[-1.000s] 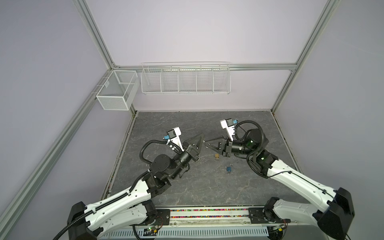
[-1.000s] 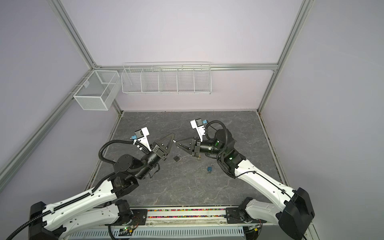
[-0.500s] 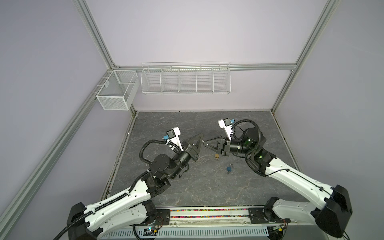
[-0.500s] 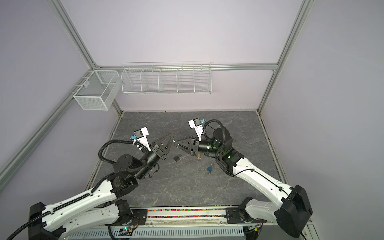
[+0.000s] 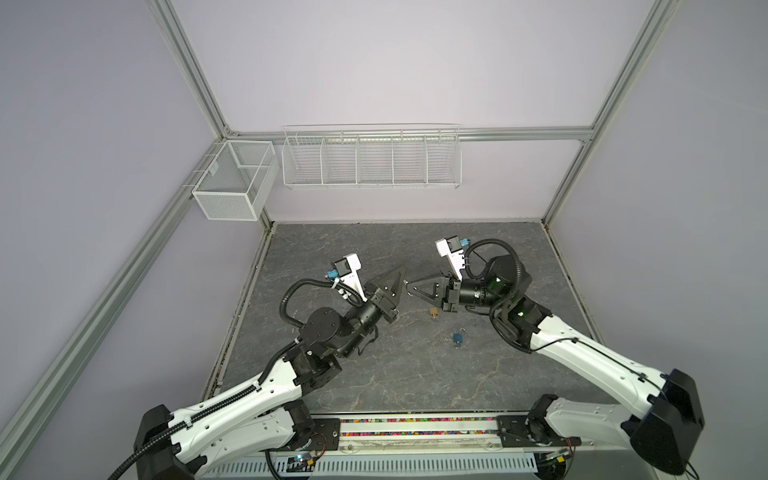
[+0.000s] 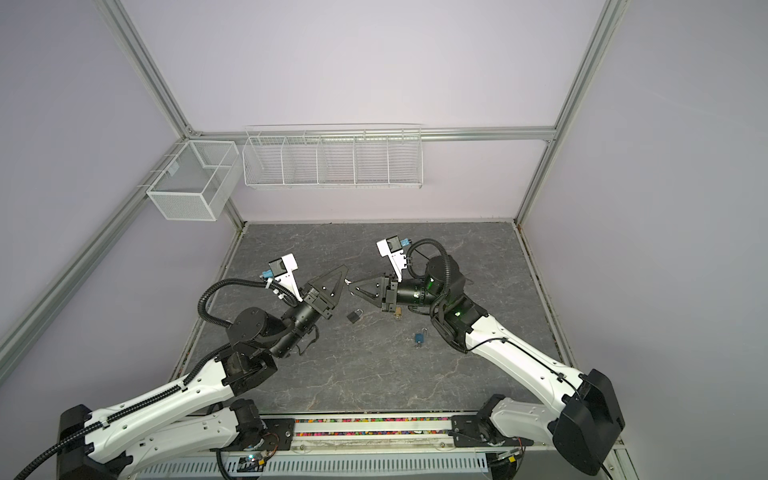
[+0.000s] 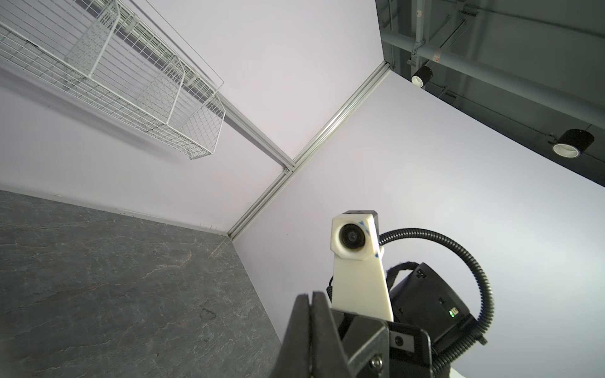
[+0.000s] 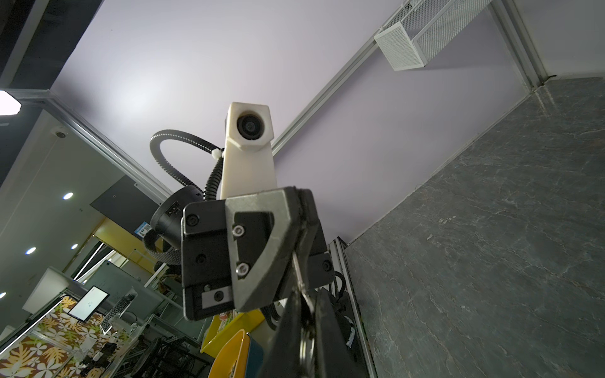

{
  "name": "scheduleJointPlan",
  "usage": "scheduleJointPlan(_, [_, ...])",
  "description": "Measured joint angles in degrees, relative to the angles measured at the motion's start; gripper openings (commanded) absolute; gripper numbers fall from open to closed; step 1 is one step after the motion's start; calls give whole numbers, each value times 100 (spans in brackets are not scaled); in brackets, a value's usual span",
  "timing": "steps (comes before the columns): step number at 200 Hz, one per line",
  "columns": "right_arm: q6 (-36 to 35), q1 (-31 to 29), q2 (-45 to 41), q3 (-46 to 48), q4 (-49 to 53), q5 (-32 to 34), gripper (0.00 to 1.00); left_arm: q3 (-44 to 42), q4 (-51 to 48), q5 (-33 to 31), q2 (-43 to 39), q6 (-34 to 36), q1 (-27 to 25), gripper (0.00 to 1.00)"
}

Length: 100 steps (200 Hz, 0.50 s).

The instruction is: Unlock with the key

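Though close, key [image 8: 297, 270] mostly hidden.

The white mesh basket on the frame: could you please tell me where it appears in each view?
Top view: white mesh basket upper left of centre, left of the wire rack.
Top view: same spot, slightly further left.
Left wrist: not in it.
Right wrist: upper right corner.
Shared landmark: the grey marbled tabletop, visible in all four.
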<state>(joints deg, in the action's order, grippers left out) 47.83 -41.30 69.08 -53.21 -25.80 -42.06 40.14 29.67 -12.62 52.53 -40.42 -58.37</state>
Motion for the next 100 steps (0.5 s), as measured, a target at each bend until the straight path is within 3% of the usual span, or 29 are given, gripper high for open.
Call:
scheduleJointPlan(48, [-79,-2,-28,0,118,90,6,0,-46,2,0,0,24,0])
scheduleJointPlan(61, [-151,-4,-63,0,240,142,6,0,-98,11,0,2,26,22])
scheduleJointPlan(100, [-409,17,-245,-4,1012,542,6,9,-306,179,-55,-11,164,38])
